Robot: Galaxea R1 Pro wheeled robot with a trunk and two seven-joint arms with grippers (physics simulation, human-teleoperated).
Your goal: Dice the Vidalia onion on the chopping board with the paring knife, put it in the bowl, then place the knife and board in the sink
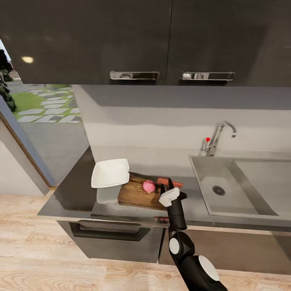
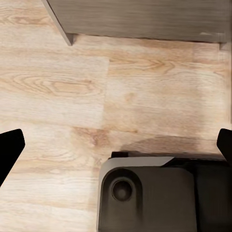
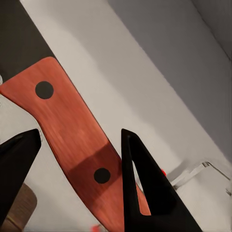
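The pink Vidalia onion [image 1: 148, 186] sits on the brown chopping board [image 1: 135, 194] on the countertop [image 1: 72, 194]. In the air above the board's far side is the paring knife [image 1: 174, 184], its dark blade pointing left towards the white bowl [image 1: 110, 173]. My right gripper [image 1: 165, 187] holds the knife by its handle. In the right wrist view the red-brown handle [image 3: 72, 121] with two rivets is gripped between the fingers. The left gripper [image 2: 116, 145] is open, low over the wooden floor. The steel sink [image 1: 202, 178] lies to the right.
A chrome tap [image 1: 218, 137] with a red knob stands behind the sink. Dark wall cabinets [image 1: 133, 40] with bar handles hang above. The bowl touches the board's left end. My own base [image 2: 150, 193] shows under the left gripper.
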